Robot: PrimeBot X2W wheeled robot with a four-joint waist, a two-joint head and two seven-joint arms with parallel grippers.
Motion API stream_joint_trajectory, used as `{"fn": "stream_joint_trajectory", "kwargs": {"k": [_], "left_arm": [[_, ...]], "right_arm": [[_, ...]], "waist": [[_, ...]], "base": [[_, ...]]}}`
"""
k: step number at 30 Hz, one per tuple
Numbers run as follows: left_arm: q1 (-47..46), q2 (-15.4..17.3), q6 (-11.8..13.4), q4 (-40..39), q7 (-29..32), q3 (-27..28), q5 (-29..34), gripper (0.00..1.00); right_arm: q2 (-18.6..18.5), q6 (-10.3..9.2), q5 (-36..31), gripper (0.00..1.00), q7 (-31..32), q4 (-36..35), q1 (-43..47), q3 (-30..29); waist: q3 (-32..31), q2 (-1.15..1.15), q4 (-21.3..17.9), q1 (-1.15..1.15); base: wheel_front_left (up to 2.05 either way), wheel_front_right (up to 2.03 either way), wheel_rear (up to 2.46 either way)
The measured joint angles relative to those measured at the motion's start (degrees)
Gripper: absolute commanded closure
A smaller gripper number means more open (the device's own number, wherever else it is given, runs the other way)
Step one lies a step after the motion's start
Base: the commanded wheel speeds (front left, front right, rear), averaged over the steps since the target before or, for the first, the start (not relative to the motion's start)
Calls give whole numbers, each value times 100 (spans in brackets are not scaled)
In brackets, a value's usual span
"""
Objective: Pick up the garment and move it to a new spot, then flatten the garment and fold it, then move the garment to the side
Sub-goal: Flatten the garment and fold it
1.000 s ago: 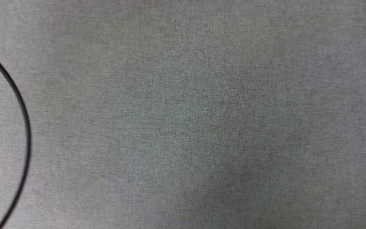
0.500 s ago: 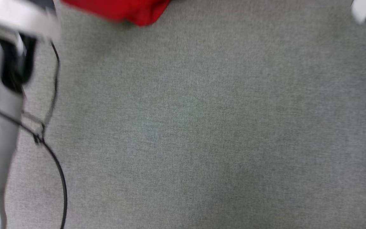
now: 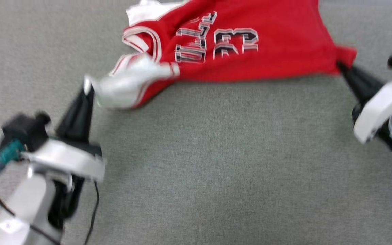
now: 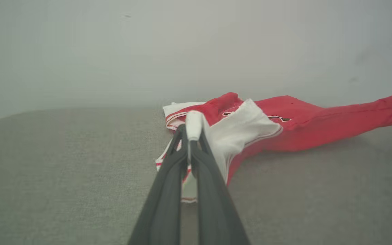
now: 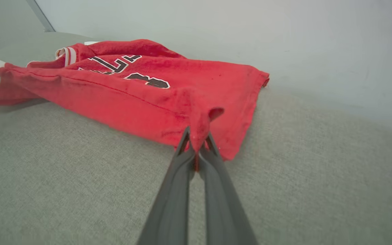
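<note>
Between the two sets of fingertips, the red jersey (image 3: 277, 58) lies stretched over the grey fabric surface (image 3: 216, 163). The left gripper (image 3: 87, 86) is clenched on its white sleeve (image 4: 247, 129), and the right gripper (image 3: 341, 65) pinches a red hem corner (image 5: 199, 129). A second ago the head view showed only bare surface and has swung up since, so I judge the two-handed move to a new spot to be under way.

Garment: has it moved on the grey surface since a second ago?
Cannot tell: the head camera itself swung, and the plain grey surface gives no fixed mark beside the garment.
</note>
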Motion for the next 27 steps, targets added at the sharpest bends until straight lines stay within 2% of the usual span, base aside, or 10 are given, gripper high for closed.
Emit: {"fn": "stream_joint_trajectory", "kwargs": {"k": [5, 10, 19, 27], "left_arm": [[1116, 87, 164, -285, 158, -12, -292, 100], [1861, 126, 219, -442, 267, -44, -536, 100], [2974, 77, 353, -583, 403, -49, -1029, 100], [3727, 11, 410, -589, 503, -96, -1388, 100]], "right_arm": [[8, 0, -19, 100, 155, -263, 946, -180], [7, 0, 21, 100, 242, -372, 1548, -320], [-12, 0, 58, 100, 334, -533, 2779, -497], [23, 1, 82, 100, 356, -732, 3872, -810]], "waist": [[-450, 0, -2, 0], [-836, 0, -3, 0], [-1492, 0, 12, 0], [-1826, 0, -30, 0]], "base": [[0, 0, 0], [0, 0, 0], [0, 0, 0], [0, 0, 0]]}}
